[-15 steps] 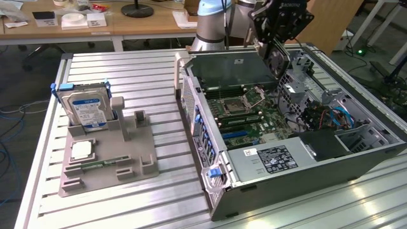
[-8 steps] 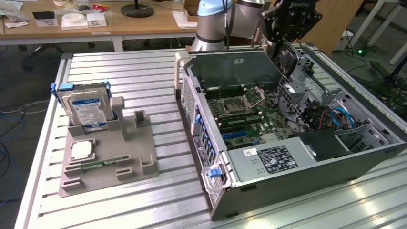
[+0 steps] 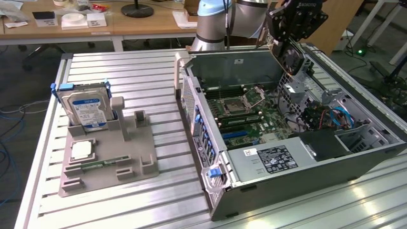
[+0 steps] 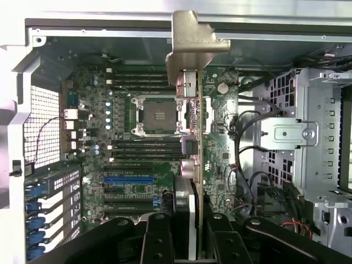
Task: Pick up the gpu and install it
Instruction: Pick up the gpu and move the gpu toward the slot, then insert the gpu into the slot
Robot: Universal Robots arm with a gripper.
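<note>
Card gripped and held over the open case: picked up, not yet installed.

My tool (image 4: 190, 234) is clamped on the gpu (image 4: 192, 44), which I hold edge-on above the motherboard (image 4: 220, 181) inside the open computer case (image 3: 356, 157). Its silver bracket is at the end away from my fingers. The exterior view has the card hanging above the case, clear of the board. I judge the pick-up done. The card sits in no slot, the blue slot (image 4: 129, 179) lies bare, and the seating is what remains.
</note>
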